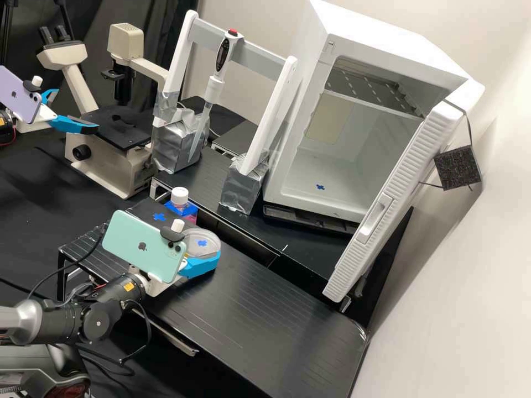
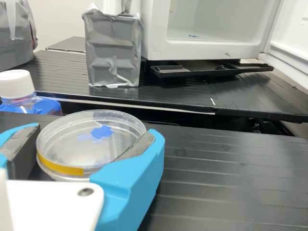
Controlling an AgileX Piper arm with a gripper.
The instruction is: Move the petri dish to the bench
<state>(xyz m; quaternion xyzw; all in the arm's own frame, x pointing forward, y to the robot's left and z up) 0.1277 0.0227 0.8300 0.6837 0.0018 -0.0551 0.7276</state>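
In the high view the gripper (image 1: 200,266) is over the front black bench, beside the phone mounted on the arm, with the round clear petri dish (image 1: 206,250) at its blue finger. The wrist view has the gripper (image 2: 96,129) shut on the petri dish (image 2: 62,144), one dark pad against each side. The dish is level, with yellow tape on its side wall and a blue cross showing on or through its top. Whether its underside touches the bench (image 2: 231,183) I cannot tell.
A white-capped bottle (image 1: 179,198) in a blue holder stands just behind the dish. Farther back are a foil-wrapped pipette stand (image 1: 241,185) and an open white incubator (image 1: 332,188); a microscope (image 1: 110,160) stands at the left.
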